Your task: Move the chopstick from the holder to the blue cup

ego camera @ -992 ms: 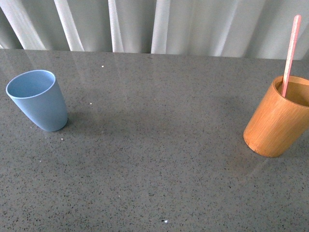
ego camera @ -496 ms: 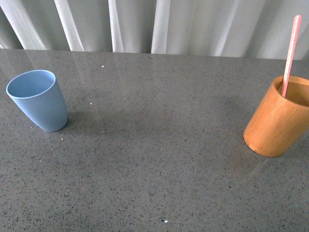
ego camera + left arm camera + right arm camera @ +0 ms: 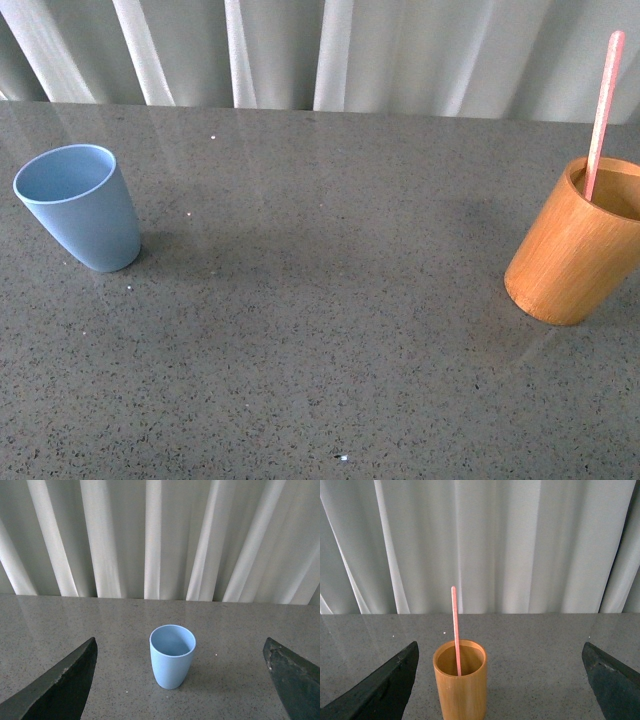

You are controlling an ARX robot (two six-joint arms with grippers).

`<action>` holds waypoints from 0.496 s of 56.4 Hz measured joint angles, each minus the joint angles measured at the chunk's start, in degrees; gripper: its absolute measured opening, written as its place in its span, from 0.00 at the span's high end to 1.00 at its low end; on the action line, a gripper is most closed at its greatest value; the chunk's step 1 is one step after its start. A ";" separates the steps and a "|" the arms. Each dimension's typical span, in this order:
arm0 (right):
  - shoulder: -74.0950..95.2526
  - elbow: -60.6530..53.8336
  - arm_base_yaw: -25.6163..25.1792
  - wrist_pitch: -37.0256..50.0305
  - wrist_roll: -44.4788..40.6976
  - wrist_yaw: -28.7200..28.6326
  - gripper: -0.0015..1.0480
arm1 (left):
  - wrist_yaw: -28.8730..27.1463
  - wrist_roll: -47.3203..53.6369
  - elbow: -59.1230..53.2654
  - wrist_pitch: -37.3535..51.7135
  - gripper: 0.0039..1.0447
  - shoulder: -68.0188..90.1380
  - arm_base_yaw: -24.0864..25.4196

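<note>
- Sticks: one pink-salmon chopstick (image 3: 601, 110) standing in one orange-brown wooden cylindrical holder (image 3: 570, 255).
- One light blue plastic cup (image 3: 78, 210), well apart.
- Released, spread wide: left gripper (image 3: 179, 640), right gripper (image 3: 500, 643).
- Underneath, grey speckled tabletop (image 3: 320, 300); behind, white pleated curtain (image 3: 400, 50).

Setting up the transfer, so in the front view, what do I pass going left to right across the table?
blue cup → holder, with the chopstick standing in it.

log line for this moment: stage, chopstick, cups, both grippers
stage: before grasp | chopstick: standing in holder | blue cup: empty | left gripper: fingers open, facing blue cup | right gripper: fingers open, facing holder
</note>
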 joint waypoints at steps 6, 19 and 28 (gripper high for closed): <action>0.00 0.00 0.00 0.00 0.00 0.00 0.10 | 0.00 0.00 0.00 0.00 0.06 0.00 0.00; 0.00 0.00 0.00 0.00 0.00 0.00 0.10 | 0.00 0.00 0.00 0.00 0.06 0.00 0.00; 0.00 0.00 0.00 0.00 0.00 0.00 0.10 | 0.00 0.00 0.00 0.00 0.06 0.00 0.00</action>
